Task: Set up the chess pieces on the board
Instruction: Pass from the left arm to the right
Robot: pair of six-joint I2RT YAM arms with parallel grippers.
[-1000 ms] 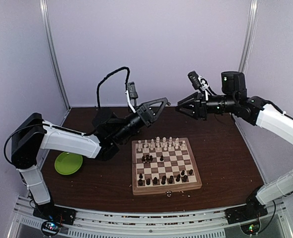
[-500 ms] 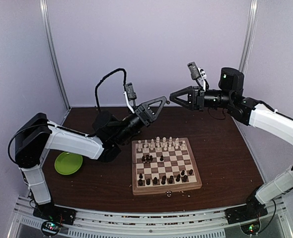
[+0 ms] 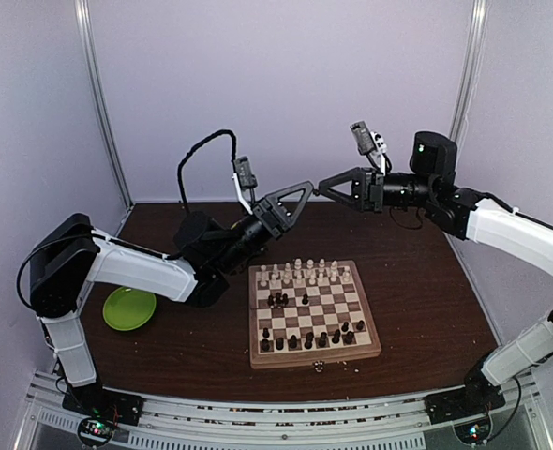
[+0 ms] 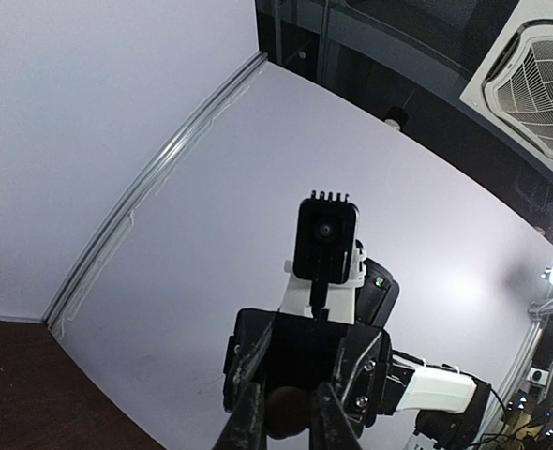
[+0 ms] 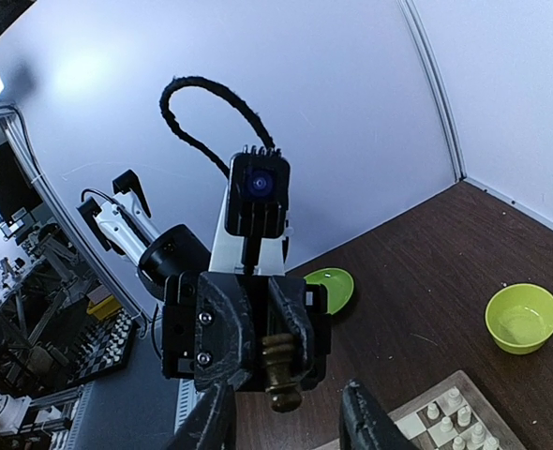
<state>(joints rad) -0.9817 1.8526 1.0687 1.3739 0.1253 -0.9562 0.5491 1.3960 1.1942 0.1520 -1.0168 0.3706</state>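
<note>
Pale lilac walls with metal posts in the corners close in a dark brown counter [image 3: 426, 300]. The left arm [image 3: 136, 267] rises from the near left corner and the right arm [image 3: 520, 230] from the near right corner. Both reach up over the far half of the counter.

The board [image 3: 257, 359] lies flat close to the near edge, a little right of the middle. A green plate [image 3: 129, 309] sits near the left edge, well apart from the board. The right wrist view also shows a green bowl [image 5: 520, 319] standing upright on the counter.

The left hand [image 3: 306, 189] and the right hand [image 3: 325, 184] hang in the air tip to tip, just beside each other, above the far side of the board. The left hand is clenched on a brown piece [image 5: 278, 370], which sticks out between its fingers. The right hand is released: its fingers [image 5: 368, 422] stand apart with the end of the brown piece between them.

White pieces [image 3: 300, 274] fill the board's two far rows. Dark pieces [image 3: 309, 337] stand along its near rows, and a few more are bunched left of the board's middle.
</note>
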